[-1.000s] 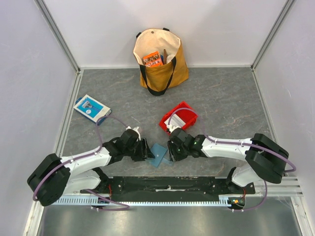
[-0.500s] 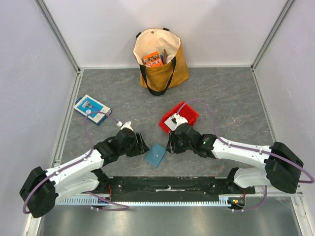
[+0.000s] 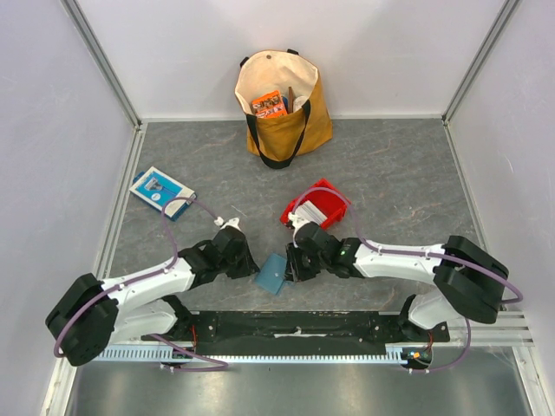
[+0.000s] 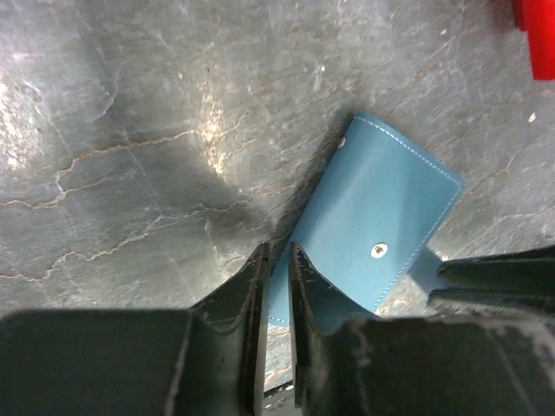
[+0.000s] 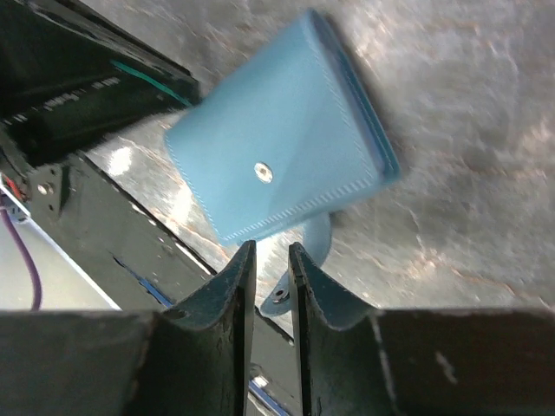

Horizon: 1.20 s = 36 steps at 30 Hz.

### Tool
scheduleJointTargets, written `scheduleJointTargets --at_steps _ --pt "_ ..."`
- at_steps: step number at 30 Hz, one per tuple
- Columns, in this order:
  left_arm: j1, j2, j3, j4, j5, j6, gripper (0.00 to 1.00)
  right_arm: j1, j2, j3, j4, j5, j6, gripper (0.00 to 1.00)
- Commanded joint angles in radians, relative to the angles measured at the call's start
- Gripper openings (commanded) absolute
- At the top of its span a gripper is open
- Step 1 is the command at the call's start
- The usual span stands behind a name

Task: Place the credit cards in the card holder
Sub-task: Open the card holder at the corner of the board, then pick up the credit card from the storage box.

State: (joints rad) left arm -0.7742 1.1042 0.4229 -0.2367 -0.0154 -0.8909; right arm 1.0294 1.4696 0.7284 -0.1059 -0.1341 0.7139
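The small flat teal-blue snap wallet (image 3: 272,276) lies folded on the grey stone-patterned bench (image 3: 390,173), between the two claws and just beyond the black mounting plate (image 3: 286,328) at the near edge. The left claw (image 4: 277,260) has its jaws almost together astride the wallet's near corner. The right claw (image 5: 270,251) is a little wider open at the opposite edge, by the closing tab. Whether either one actually nips the leather cannot be told.

The risk, as I judge it, is that so thin a pinch slips. Two uneven pulls could also skew the wallet onto the plate or against the red plastic bin (image 3: 329,198) nearby. Open bench lies further out, toward the middle. No cards are clearly visible.
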Motion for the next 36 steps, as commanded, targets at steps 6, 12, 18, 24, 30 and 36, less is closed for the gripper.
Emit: scheduleJointTargets --at_steps 6,12,18,24,30,36 --pt "-0.097 -0.026 -0.088 0.077 -0.014 -0.134 0.11 0.001 -0.020 -0.077 -0.075 0.045 -0.019 0.27" --pt "-0.183 -0.062 -0.075 0.034 -0.099 -0.243 0.10 -0.014 -0.031 -0.006 -0.181 0.186 -0.088 0.27" --pt "-0.183 -0.174 0.019 -0.124 -0.250 -0.206 0.31 -0.144 -0.247 0.118 -0.224 0.200 -0.237 0.42" --pt "-0.156 -0.112 0.163 -0.066 -0.281 -0.027 0.69 -0.317 -0.166 0.308 -0.271 0.166 -0.393 0.58" --pt "0.005 0.103 0.293 0.048 -0.040 0.064 0.97 -0.462 0.006 0.451 -0.284 0.021 -0.464 0.81" --pt "0.104 0.230 0.295 0.232 0.173 0.043 0.98 -0.515 0.135 0.511 -0.281 -0.099 -0.492 0.86"
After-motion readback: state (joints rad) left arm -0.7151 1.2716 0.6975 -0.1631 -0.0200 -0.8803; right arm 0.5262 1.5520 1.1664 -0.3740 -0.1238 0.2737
